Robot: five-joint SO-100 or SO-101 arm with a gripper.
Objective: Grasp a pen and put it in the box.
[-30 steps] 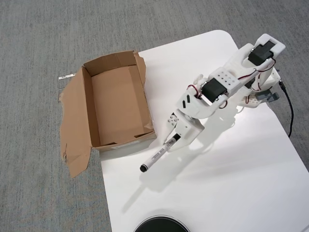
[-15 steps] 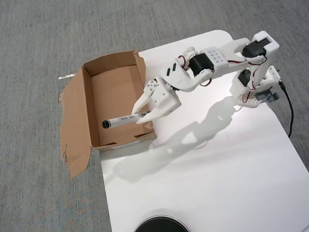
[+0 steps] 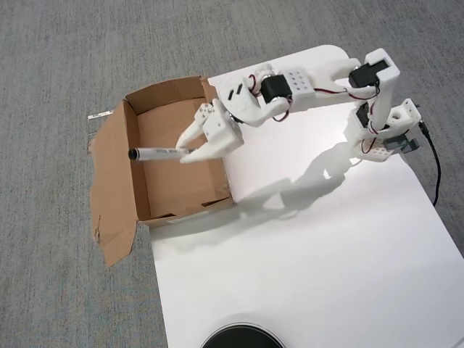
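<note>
In the overhead view the white tabletop carries the arm; its gripper hangs over the box, jaws clenched on the pen, which points toward 9 o'clock above the box's interior

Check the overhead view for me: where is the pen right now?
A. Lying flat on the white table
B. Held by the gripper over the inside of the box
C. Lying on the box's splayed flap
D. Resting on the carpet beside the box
B: the gripper is shut on the pen, which sticks out level above the inside of the box, its dark end near the box's left wall.
</note>
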